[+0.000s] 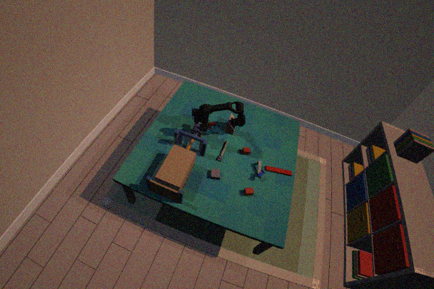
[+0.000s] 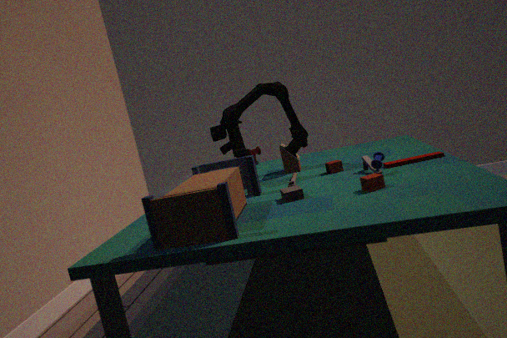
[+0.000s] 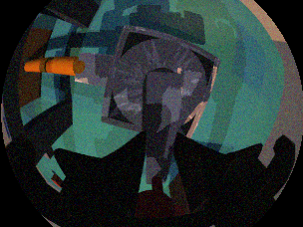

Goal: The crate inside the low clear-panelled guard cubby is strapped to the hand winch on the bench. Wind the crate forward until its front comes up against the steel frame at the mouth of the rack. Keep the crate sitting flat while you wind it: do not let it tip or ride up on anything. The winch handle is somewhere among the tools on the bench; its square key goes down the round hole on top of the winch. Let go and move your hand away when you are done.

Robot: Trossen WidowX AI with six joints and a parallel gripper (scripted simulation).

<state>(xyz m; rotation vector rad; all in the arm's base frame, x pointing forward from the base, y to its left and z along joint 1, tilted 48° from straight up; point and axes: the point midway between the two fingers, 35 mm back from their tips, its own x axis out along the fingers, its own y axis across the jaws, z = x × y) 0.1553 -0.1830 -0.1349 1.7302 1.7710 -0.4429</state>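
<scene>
The tan crate (image 1: 176, 167) (image 2: 208, 183) sits flat in its low cubby, whose clear panels barely show. Its front is behind the blue-grey steel frame (image 1: 204, 147) (image 2: 255, 176), with a visible gap. An orange strap part (image 1: 190, 144) (image 3: 55, 66) runs from the crate side towards the winch (image 3: 129, 92). The grey winch handle (image 3: 161, 100) is seated over the winch's middle, its arm reaching towards my fingers. My gripper (image 1: 208, 127) (image 2: 247, 154) (image 3: 158, 135) is shut on the handle's dark red grip (image 3: 159, 203). The square key and its hole are hidden.
An upright pale-edged panel (image 1: 231, 125) (image 2: 290, 159) stands near the arm's base. A long tool (image 1: 223, 150), a grey block (image 1: 215, 173), two red blocks (image 1: 246, 150) (image 1: 248, 191), a blue-and-white tool (image 1: 260, 168) and a red bar (image 1: 278, 170) lie farther along the bench.
</scene>
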